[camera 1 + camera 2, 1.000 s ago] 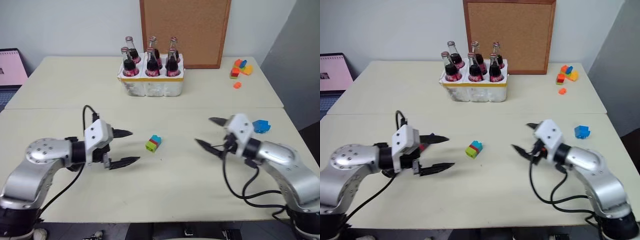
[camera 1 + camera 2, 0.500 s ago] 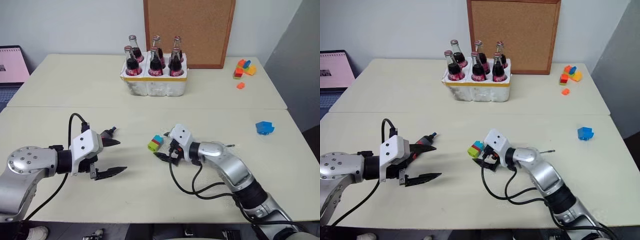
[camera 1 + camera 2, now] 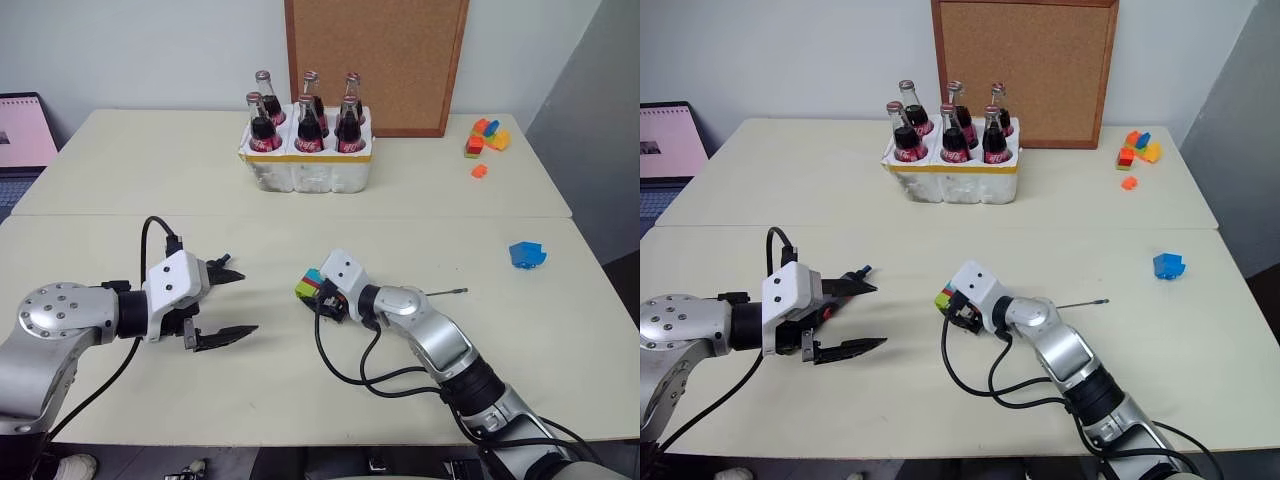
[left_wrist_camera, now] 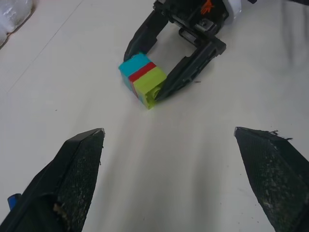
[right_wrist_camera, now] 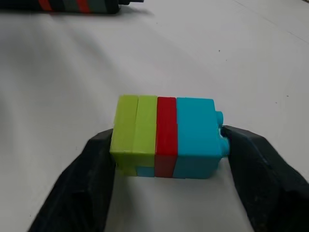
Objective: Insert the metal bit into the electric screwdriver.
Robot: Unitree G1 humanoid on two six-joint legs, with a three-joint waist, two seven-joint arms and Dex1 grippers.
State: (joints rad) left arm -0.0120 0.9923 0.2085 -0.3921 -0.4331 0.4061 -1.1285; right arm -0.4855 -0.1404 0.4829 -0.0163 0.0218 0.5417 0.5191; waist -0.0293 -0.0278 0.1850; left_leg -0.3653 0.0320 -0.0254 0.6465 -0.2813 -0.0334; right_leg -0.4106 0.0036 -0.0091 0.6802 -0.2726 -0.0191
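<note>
- Two parts of the job lie apart on the tabletop (image 3: 300,390). Nothing is joined, so I judge the task hardly begun.
- Metal bit (image 3: 445,292): lies flat and untouched, out past my right forearm on its right side.
- Screwdriver (image 5: 72,6): lies flat on the left half of the tabletop, close to my left claw. Nothing holds it.
- Right claw (image 3: 952,303): partly closed on a toy block (image 5: 166,137), a green, red and blue stack. One pad is against the green end, the other against the blue stud. The block sits on the tabletop, not lifted.
- Left claw (image 3: 248,300): spread wide, empty, hanging well above the tabletop and pointing toward the block.
- Left to do, as I judge it: get the block out of the way, pick up the screwdriver and the bit, line them up, and push the bit into the tip.
- Writing: the six bottles (image 3: 305,125) in their white holder have red labels, too small to read. The pink laptop screen (image 3: 22,130) is unreadable too. No brand shows on the screwdriver.
</note>
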